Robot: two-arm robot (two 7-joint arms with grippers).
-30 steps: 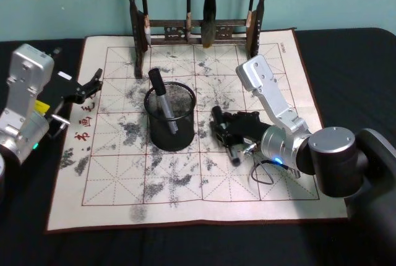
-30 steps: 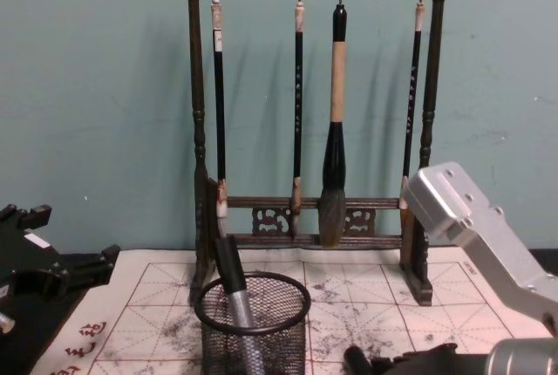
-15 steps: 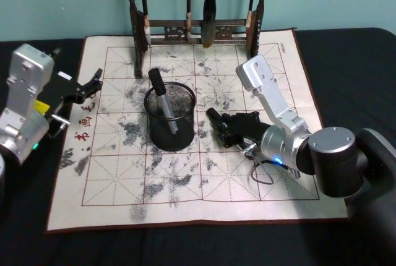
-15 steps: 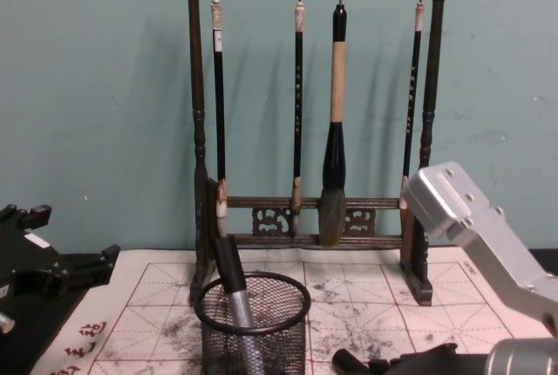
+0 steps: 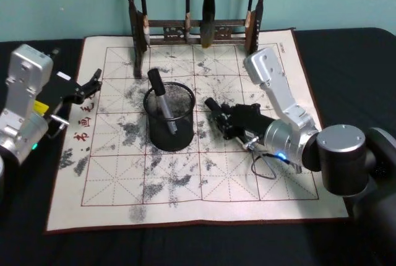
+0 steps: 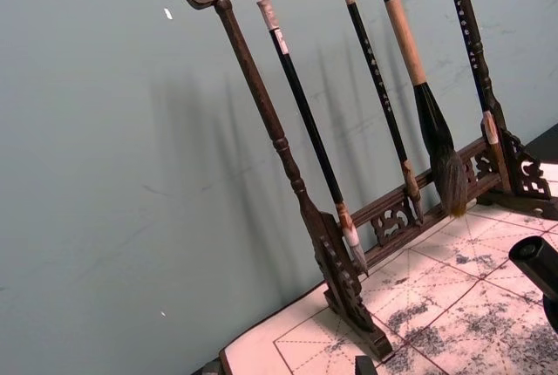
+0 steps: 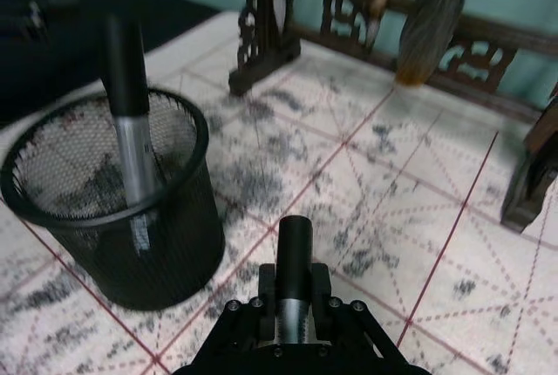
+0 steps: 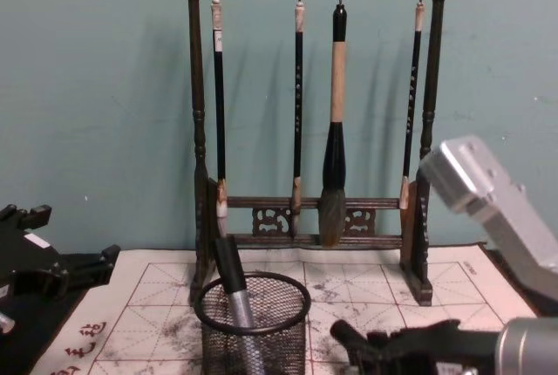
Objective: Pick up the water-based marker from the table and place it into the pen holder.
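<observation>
Currently the pen holder (image 5: 179, 136) stands upright on the white mat (image 5: 185, 185) that covers the middle of the dark counter (image 5: 346, 49), left of the mat's centre and well in front of the wooden brush rack (image 5: 185, 31). Inside it leans one black-capped marker with a silver barrel (image 5: 162, 102), its cap rising above the rim and tilting toward the robot's left; through the mesh its lower end shows resting at the bottom of the cup (nothing else can be made out in there). The right pincer (image 5: 221, 119) is clenched on a second marker (image 5: 211, 103), gripping the barrel so that the black cap juts forward past the fingertips (image 7: 321, 281). This held marker lies roughly level, low over the mat, just to the right of the pen holder and apart from it, not above the opening; in the right wrist view the cap (image 7: 295, 244) points toward the rack while the mesh cup (image 7: 166, 235) sits off to one side. The left pincer (image 5: 91, 83) hangs released at the mat's left edge, well apart from the holder.
</observation>
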